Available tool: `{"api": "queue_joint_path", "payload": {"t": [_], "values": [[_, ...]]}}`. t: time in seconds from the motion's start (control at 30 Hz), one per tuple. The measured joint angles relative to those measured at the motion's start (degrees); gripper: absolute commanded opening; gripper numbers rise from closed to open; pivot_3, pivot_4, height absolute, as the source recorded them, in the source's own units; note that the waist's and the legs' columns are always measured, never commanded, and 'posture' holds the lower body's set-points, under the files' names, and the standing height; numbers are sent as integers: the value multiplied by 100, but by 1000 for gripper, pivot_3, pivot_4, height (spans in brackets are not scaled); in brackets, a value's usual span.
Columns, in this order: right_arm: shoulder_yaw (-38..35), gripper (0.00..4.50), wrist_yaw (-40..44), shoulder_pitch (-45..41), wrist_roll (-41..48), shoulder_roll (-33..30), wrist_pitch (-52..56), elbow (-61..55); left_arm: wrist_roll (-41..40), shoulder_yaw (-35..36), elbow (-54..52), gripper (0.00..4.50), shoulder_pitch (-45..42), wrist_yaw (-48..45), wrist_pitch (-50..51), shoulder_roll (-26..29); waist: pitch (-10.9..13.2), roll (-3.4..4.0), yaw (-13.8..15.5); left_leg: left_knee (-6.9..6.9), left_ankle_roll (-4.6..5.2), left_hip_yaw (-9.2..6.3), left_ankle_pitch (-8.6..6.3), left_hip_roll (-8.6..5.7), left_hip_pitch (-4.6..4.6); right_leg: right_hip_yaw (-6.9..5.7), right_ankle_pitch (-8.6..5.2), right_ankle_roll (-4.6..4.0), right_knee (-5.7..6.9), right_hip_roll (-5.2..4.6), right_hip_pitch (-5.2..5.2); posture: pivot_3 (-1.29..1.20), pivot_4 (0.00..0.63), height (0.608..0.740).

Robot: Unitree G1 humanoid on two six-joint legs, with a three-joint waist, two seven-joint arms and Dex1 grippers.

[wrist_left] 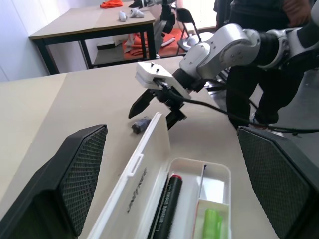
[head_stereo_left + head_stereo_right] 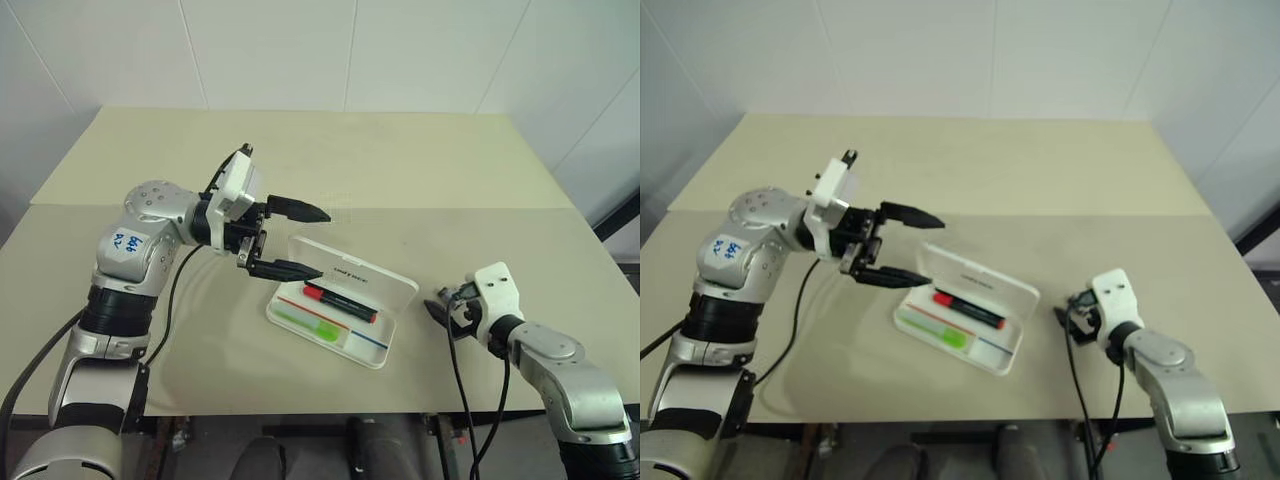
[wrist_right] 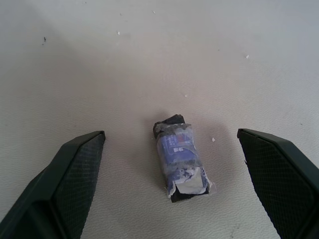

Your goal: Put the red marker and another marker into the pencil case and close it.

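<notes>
Both the red marker and green highlighter lie inside the pencil case; I judge only closing remains. My left gripper hangs spread and empty beside the raised lid; next I'd push it down.

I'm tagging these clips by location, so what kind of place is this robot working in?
Probably a lab or workshop room set up for robot trials: a plain beige table against a white panelled wall, another table and a chair behind, and a person standing close by.

Pencil case lid lettering too small to read; its near end cut off at 6 o'clock.
</notes>
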Motion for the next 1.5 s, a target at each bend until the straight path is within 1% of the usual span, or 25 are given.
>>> {"api": "queue_joint_path", "payload": {"t": [0.1,0.23,0.27,0.33,0.57,0.67,0.73,0.93,1.13,1.27,1.37,1.43,1.5], "values": [[28,4500,-1,-151,3,-5,309,-1,150,-45,362,4452,-216,-48,-188,-69,-12,-19,-1,2,0,-1,1,0,1,-1,0,0,1,0,0,0,150,740],[58,4500,21,-231,20,-72,463,-1,211,-68,612,4452,-359,-169,-383,-142,-17,-28,-1,2,0,-1,0,1,0,-1,0,0,-1,-3,0,0,150,740],[60,4318,43,-258,24,-98,526,-1,214,-69,665,4483,-375,-193,-408,-168,-18,-29,-1,1,0,-1,0,1,0,-1,0,0,-1,-4,0,0,150,740],[76,3906,91,-313,71,-130,655,-1,234,-69,795,4500,-388,-248,-465,-194,-21,-35,2,1,0,-3,0,2,-1,-4,0,0,-2,-3,0,0,150,740],[220,1696,149,-367,149,-136,785,-2,319,-67,1002,4500,-576,-361,-678,-227,-47,-74,11,1,0,-9,0,3,2,-7,2,2,-13,-14,12,0,150,740],[217,853,149,-367,145,-235,831,-2,320,-67,1002,4500,-576,-366,-698,-249,-45,-72,26,1,0,-16,0,8,-1,-9,3,5,-25,-22,16,0,150,740],[212,411,149,-367,144,-283,883,-15,319,-64,1001,4500,-576,-367,-698,-249,-46,-74,43,-4,2,-20,-1,7,-4,-15,2,5,-35,-20,16,0,150,740],[181,406,160,-365,142,-360,882,-39,318,-63,1001,4500,-576,-371,-698,-249,-46,-73,57,-7,6,-51,-5,6,-10,-16,6,11,-53,-25,16,0,150,740],[197,406,270,-464,144,-606,809,56,314,-47,1004,4500,-576,-394,-714,-264,-34,-56,129,-7,6,-53,-5,3,-12,-14,8,14,-61,-29,16,0,150,740],[120,406,273,-600,137,-778,701,269,312,16,1020,4500,-576,-415,-777,-323,-4,-8,153,-3,11,-46,-2,-4,-31,-14,16,23,-71,-35,9,0,150,740],[26,406,277,-605,134,-930,621,282,311,46,1137,4500,-594,-415,-802,-443,12,20,160,-2,12,-28,-1,-18,-78,-19,21,33,-64,-32,-30,0,150,740],[-51,406,283,-597,118,-1097,636,260,297,49,1233,4500,-599,-428,-801,-490,19,32,166,2,11,-29,0,-33,-128,-16,73,125,-28,-33,-95,0,150,740],[-87,406,290,-583,118,-1194,640,196,280,83,1251,4500,-602,-446,-795,-502,21,35,160,1,7,-28,2,-33,-169,-15,70,120,0,-31,-155,0,150,740]]}}
